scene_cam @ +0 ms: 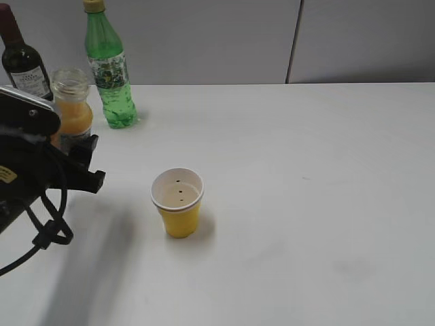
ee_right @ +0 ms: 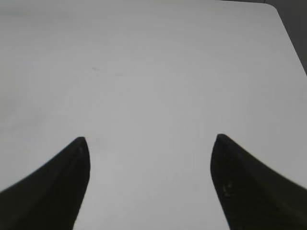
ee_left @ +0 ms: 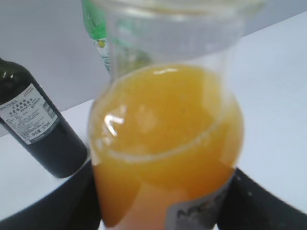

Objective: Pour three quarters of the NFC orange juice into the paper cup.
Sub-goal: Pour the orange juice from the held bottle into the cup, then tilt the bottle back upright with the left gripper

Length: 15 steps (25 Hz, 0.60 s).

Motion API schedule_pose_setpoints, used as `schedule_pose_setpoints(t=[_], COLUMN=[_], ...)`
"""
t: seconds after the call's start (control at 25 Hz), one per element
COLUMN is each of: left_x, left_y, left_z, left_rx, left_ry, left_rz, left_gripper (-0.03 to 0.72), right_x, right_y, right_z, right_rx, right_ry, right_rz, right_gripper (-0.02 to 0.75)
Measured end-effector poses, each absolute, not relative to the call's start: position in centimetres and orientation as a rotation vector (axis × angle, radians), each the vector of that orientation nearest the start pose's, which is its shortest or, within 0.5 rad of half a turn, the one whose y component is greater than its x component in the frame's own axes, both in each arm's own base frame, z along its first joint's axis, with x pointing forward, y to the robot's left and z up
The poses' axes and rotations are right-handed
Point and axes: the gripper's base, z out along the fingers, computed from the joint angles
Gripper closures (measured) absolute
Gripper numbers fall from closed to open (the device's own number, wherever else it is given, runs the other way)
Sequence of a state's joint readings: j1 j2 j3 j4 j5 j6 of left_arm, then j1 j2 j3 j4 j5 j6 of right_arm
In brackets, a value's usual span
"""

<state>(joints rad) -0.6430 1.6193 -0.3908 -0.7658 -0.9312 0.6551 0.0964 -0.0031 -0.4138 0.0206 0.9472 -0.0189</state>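
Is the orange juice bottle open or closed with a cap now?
Open. The NFC orange juice has no cap: the exterior view shows its bare clear neck and rim, standing upright with juice still filling the body.

The left arm (scene_cam: pixel 27 146) is black with a silvery wrist housing, a yellow sticker and looping black cables; the right gripper (ee_right: pixel 151 184) has dark, tapering, pointed fingers.
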Motion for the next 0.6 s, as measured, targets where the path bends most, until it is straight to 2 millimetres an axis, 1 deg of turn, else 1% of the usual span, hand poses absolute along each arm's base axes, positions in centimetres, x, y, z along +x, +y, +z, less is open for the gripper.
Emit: schedule_pose_setpoints(t=[0.2, 0.4, 0.6], left_x=[22.8, 23.5, 24.0], left_y=[-11.0, -11.3, -11.8], left_z=[15.2, 14.2, 13.8], left_rx=[0.402, 0.498, 0.604], left_ry=[1.841, 1.847, 1.828], left_rz=[0.302, 0.404, 0.479], left_gripper=[0.209, 0.209, 0.209], right_x=[0.8, 0.8, 0.8], right_y=[0.2, 0.2, 0.2], right_z=[26.2, 26.2, 26.2], right_rx=[-0.115, -0.115, -0.115], right_ry=[2.011, 2.011, 2.011], right_rz=[0.074, 0.074, 0.074], right_gripper=[0.146, 0.146, 0.146])
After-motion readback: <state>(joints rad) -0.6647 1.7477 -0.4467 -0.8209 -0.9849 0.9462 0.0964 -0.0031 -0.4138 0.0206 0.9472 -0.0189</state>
